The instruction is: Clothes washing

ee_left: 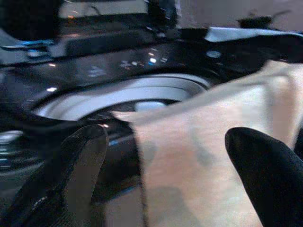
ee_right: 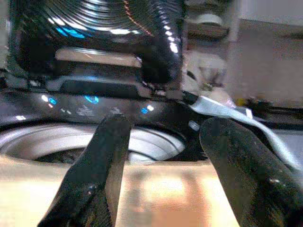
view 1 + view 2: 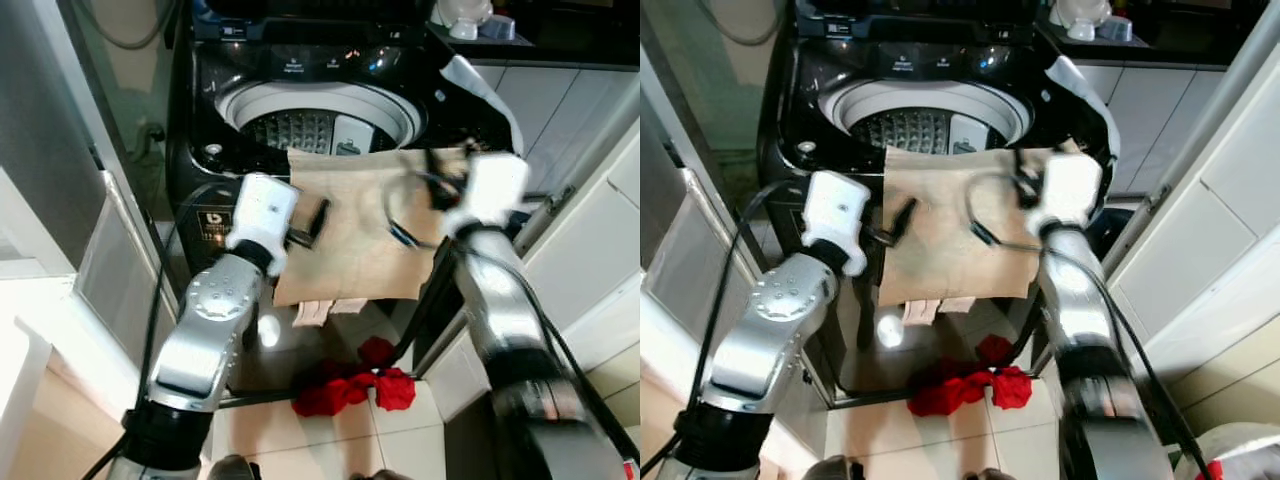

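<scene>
Hanging beige cloth (image 3: pixel 355 225) over washing machine (image 3: pixel 300 70) rim, both tools gaping

Head eyes look down over both arms at the washing machine (image 3: pixel 300 90); wrist views face its drum close up

The top-loading washing machine (image 3: pixel 330 90) stands straight ahead of me, its open drum (image 3: pixel 300 125) facing up behind a cloth (image 3: pixel 355 225) that drapes over its front rim and hangs down the front panel. My left gripper (image 3: pixel 310 225) is at the cloth's left edge and my right gripper (image 3: pixel 440 185) at its upper right corner. Below, on the floor (image 3: pixel 260 420) before the machine, lies a heap of clothes (image 3: pixel 350 385), with cabinet doors (image 3: pixel 590 250) to my right.
</scene>
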Tool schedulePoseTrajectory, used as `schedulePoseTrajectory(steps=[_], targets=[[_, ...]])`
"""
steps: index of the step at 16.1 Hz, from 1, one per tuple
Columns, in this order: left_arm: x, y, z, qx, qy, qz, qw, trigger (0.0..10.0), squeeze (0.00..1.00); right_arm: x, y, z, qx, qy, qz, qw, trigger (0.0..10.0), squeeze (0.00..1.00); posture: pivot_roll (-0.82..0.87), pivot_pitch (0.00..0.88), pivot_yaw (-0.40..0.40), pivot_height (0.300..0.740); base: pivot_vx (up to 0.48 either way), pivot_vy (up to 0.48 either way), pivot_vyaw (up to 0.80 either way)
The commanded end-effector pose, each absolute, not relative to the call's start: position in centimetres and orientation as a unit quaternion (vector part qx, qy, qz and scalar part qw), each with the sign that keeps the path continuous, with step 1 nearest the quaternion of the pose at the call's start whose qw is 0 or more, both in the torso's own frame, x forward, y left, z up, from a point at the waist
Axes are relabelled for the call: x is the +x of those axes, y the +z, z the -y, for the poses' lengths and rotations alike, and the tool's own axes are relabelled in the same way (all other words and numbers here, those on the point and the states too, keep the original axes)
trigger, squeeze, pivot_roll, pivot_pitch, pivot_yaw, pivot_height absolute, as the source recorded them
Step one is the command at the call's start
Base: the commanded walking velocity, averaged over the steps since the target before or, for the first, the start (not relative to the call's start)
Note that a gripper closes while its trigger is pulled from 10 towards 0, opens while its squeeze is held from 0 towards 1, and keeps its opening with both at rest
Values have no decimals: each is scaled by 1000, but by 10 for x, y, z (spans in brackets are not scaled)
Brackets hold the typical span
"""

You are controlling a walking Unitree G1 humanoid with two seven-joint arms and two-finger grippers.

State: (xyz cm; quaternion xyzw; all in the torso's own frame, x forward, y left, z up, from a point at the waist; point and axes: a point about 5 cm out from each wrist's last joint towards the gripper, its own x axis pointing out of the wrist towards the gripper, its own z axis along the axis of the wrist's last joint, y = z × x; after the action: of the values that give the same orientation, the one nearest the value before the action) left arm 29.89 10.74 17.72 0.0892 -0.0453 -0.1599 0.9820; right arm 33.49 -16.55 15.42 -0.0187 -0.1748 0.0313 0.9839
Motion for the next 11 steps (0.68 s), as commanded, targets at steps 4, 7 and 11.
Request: schedulePoseTrajectory(steps=[4, 7, 11], targets=[[285, 160, -117, 93, -161, 35, 982, 10000, 0, 285, 128, 170, -20, 54, 130, 990, 10000, 0, -21, 0, -28, 740, 0, 0, 0], [281, 143, -113, 105, -176, 9, 979, 10000, 0, 276, 110, 164, 20, 65, 76, 995, 10000, 0, -16, 0, -29, 740, 0, 0, 0], [287, 133, -117, 101, -148, -6, 984, 10000, 0, 301, 113, 163, 20, 63, 49, 997, 10000, 0, -16, 0, -30, 740, 0, 0, 0]])
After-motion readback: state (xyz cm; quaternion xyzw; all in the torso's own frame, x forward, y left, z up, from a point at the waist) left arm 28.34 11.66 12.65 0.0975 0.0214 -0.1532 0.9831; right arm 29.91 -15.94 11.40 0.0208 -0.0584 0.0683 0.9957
